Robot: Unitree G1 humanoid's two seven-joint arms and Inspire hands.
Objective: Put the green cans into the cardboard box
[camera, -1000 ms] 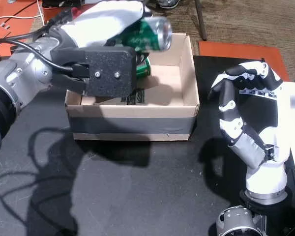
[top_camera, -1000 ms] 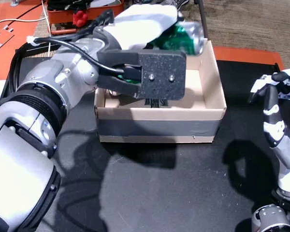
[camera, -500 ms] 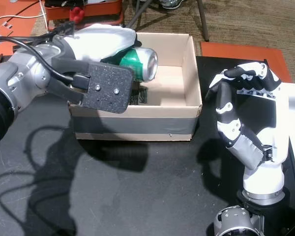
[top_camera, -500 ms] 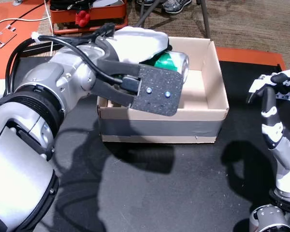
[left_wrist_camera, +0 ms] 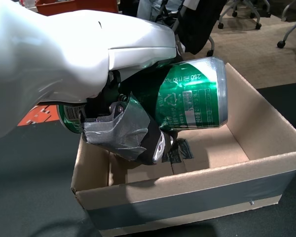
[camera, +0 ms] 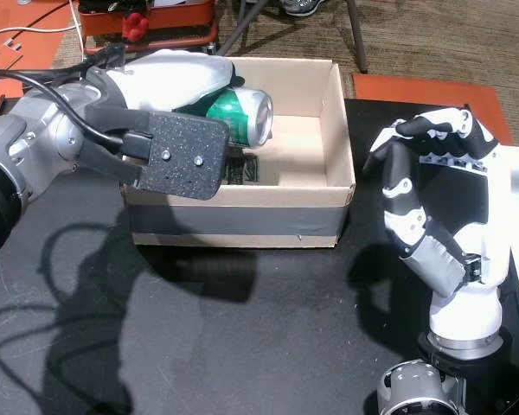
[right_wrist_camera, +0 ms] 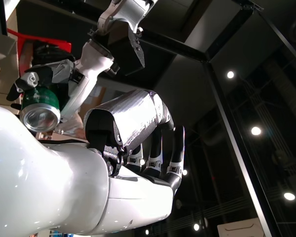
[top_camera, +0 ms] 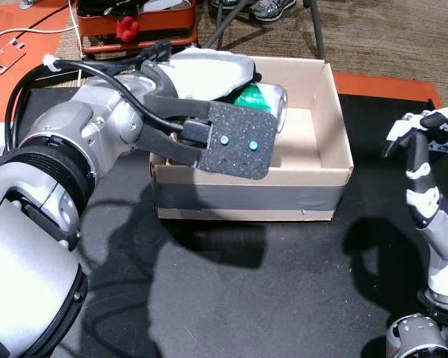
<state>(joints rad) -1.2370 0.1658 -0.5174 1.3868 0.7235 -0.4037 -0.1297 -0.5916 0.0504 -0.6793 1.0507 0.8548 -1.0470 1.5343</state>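
Black table [top_camera: 246, 298], cardboard box [top_camera: 321, 175], left hand [camera: 169, 78] holding green can [camera: 238, 117] inside

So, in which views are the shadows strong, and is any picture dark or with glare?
In both head views, hard dark shadows of the arms fall on the black table, in front of the cardboard box. The left wrist view is evenly lit, and the print on the green can reads sharply. The right wrist view is mostly dark, with bright ceiling lamps and shine on the right hand.
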